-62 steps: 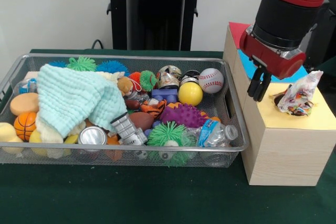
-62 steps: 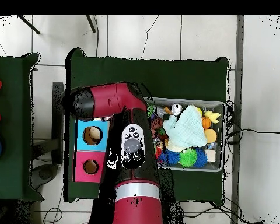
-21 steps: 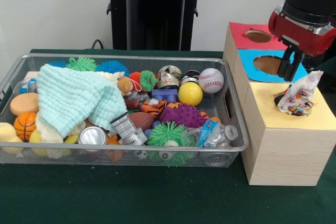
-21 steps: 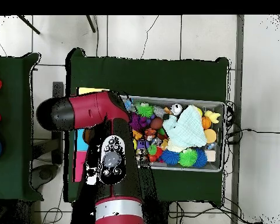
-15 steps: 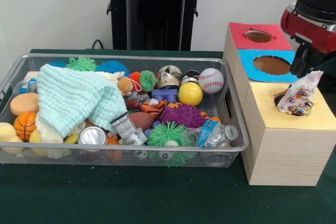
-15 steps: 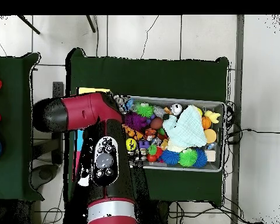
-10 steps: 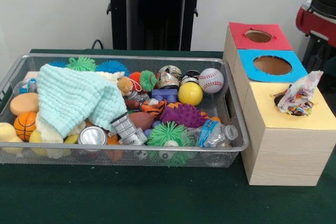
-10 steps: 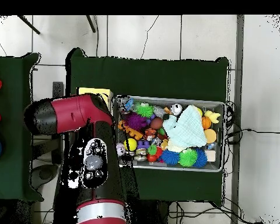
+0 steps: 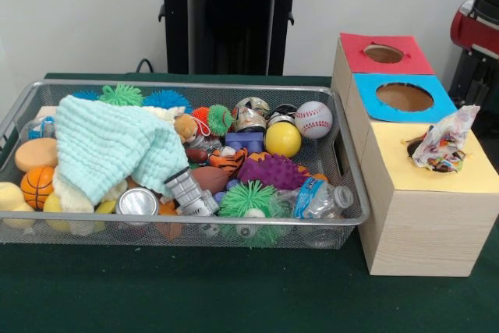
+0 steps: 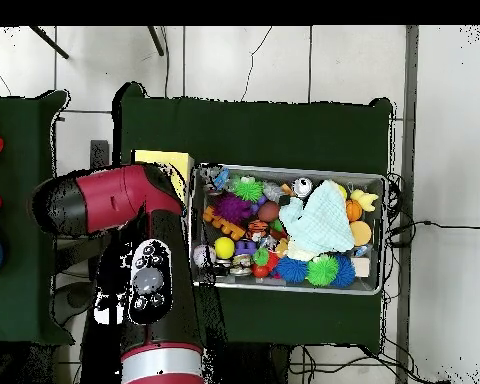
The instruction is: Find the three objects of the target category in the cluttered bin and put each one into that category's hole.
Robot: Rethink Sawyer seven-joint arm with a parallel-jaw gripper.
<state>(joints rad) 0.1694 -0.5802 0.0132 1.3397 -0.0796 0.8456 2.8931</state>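
A crumpled wrapper (image 9: 444,142) stood partly inside the hole (image 9: 411,148) of the yellow-topped box (image 9: 425,224). Its upper end projected above the box top and leaned toward the right edge of the front view. Behind the yellow panel lay a blue panel (image 9: 446,111) and then a red panel (image 9: 352,49), each with an open round hole.

The wire bin (image 9: 234,232) sat just beside the boxes on the green table (image 9: 195,294). A pale green cloth (image 9: 109,146) covered much of the bin's left half in the front view. A baseball (image 9: 313,119) and a yellow ball (image 9: 282,139) lay near the corner of the bin beside the red and blue panels. A purple spiky ball (image 9: 273,171) lay in front of them, with a green fuzzy ball (image 9: 245,199) and a plastic bottle (image 9: 320,199) against the near wall. A can (image 9: 137,202) lay below the cloth's edge. A small basketball (image 9: 37,185) rested at the far left end.

The gripper (image 9: 472,76) appeared only at the right edge of the front view, clear of the wrapper and the boxes. Whether it was open or closed could not be determined. In the overhead view, the arm (image 10: 149,280) covered the blue and red panels.
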